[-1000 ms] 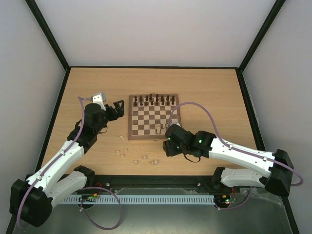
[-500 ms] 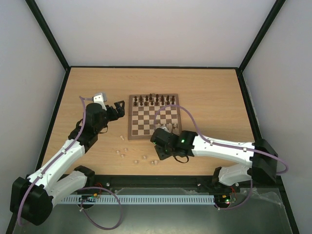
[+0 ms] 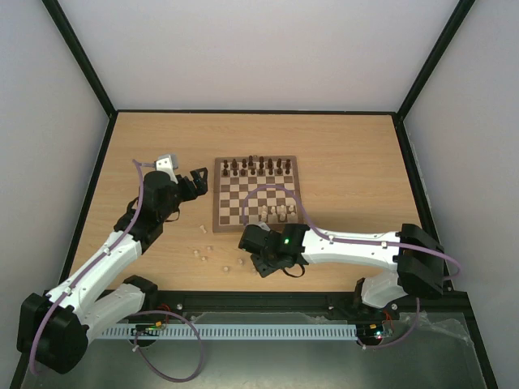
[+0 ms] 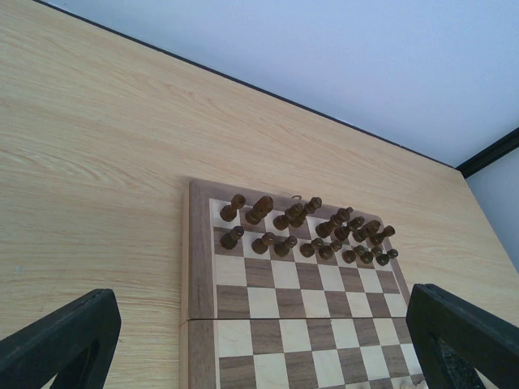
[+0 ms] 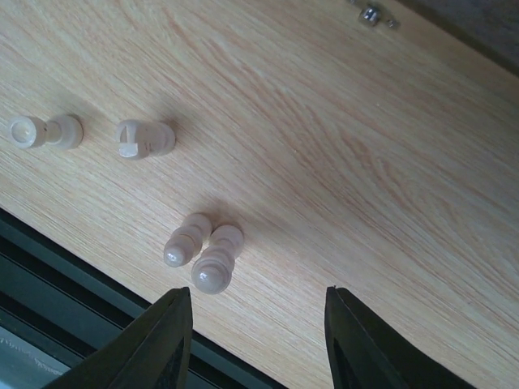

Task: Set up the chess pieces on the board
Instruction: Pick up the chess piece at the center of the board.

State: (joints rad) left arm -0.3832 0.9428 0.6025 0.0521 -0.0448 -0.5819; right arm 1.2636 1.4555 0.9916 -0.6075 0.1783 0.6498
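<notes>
hovering part-open and empty, the right hand (image 5: 258,296) has two pale chess pieces (image 5: 204,253) standing side by side on the table (image 5: 389,162) just ahead-left of its gap, far nearer than the wide-open, empty left hand (image 3: 195,183).

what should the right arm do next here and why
Probably shift the right gripper sideways over the pair of pale pieces and lower it. Its jaws stand open with nothing between them, and those two pieces stand upright, side by side, on the table, off-centre toward one finger.
</notes>
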